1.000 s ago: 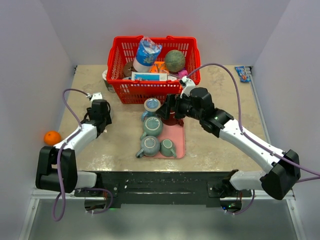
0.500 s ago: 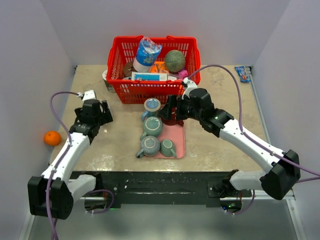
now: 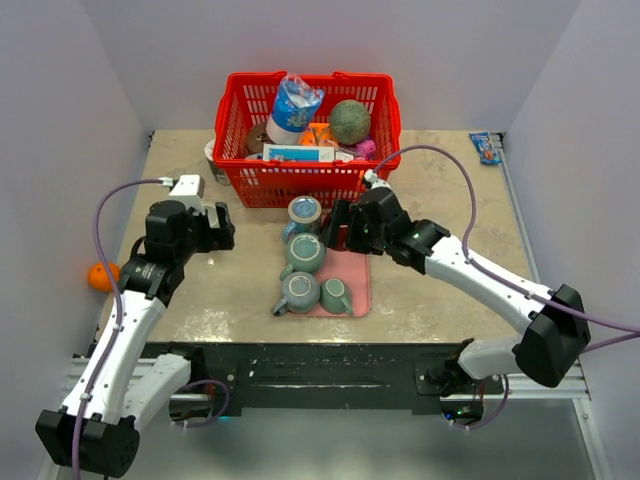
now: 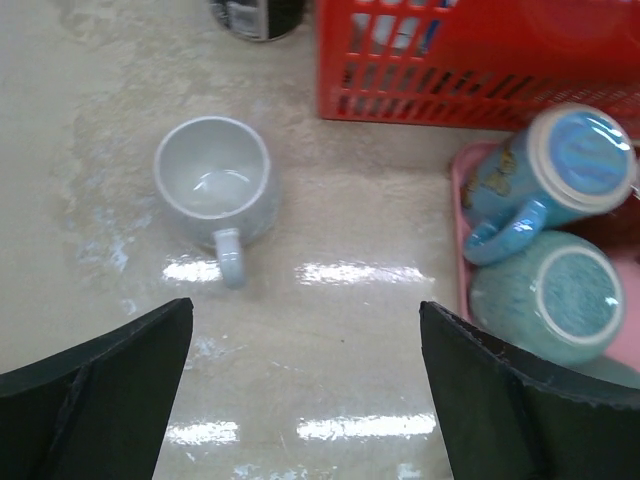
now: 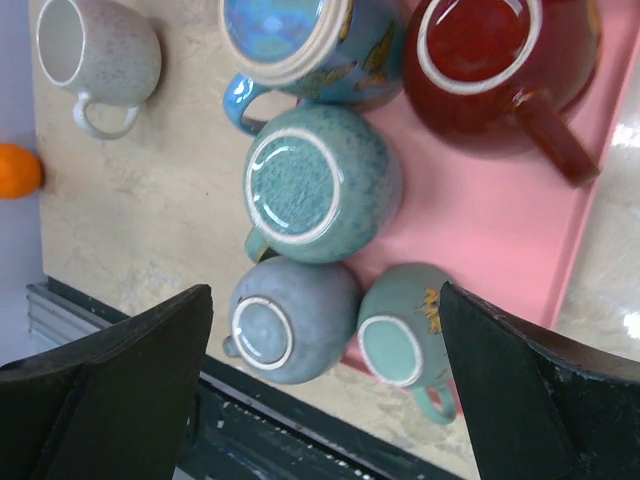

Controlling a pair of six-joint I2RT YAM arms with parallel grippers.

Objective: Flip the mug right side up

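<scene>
A white mug (image 4: 213, 185) stands right side up on the table left of the pink tray (image 3: 355, 275); it also shows in the right wrist view (image 5: 100, 55). In the top view my left gripper hides it. My left gripper (image 3: 220, 228) is open and empty, hanging above the table just near of that mug. On the tray several mugs stand upside down: blue (image 5: 290, 35), teal (image 5: 320, 185), grey-blue (image 5: 290, 320), small teal (image 5: 405, 345) and red (image 5: 495, 55). My right gripper (image 3: 338, 225) is open and empty above the tray.
A red basket (image 3: 310, 178) full of items stands behind the tray, close to the blue mug. A dark can (image 4: 258, 14) sits by the basket's left corner. An orange (image 3: 100, 275) lies off the table's left edge. A small blue packet (image 3: 487, 147) lies at the far right.
My left arm has risen, with open jaws. My right gripper has shifted a little lower over the tray. The mugs have not moved.
</scene>
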